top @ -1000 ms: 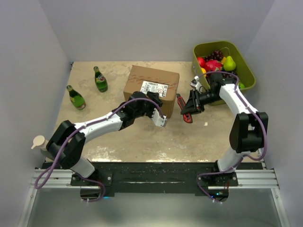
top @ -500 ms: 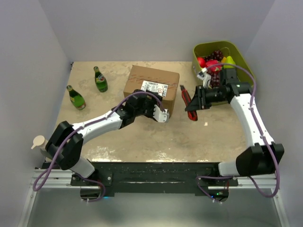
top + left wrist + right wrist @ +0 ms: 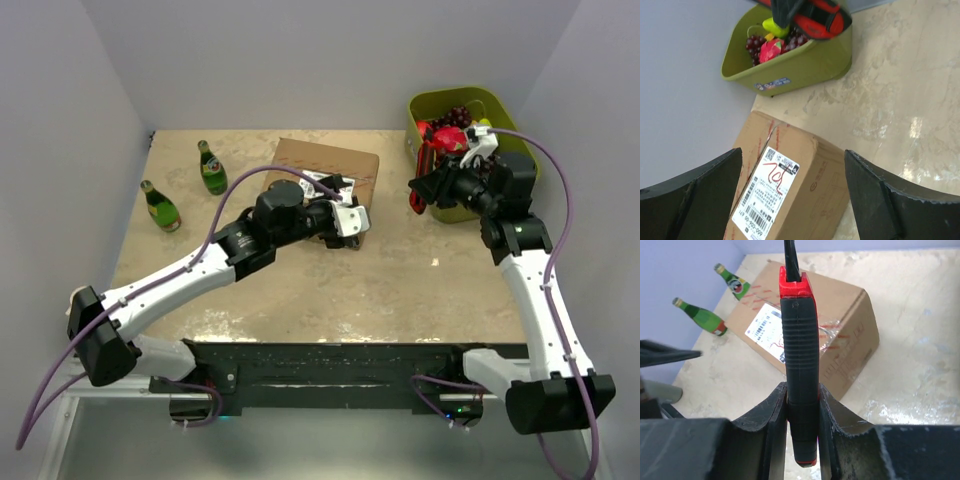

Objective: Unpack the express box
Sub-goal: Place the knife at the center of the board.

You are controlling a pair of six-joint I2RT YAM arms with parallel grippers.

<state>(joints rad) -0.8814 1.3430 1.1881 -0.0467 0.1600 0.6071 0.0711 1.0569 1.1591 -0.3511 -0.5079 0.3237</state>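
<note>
Two tools hung raised: the left tool (image 3: 792,155) spread wide above the brown corrugated cardboard express box (image 3: 807,182). The right tool (image 3: 802,402) clamped a red-and-black plastic utility knife (image 3: 799,340).

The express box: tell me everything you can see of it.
The express box is a brown corrugated cardboard carton, closed, lying flat on the table toward the back. A white shipping label with barcodes and a red scrawl sits on top, and tape with red markings runs along its top seam. The open left tool hangs over its near edge; contact cannot be confirmed.
</note>
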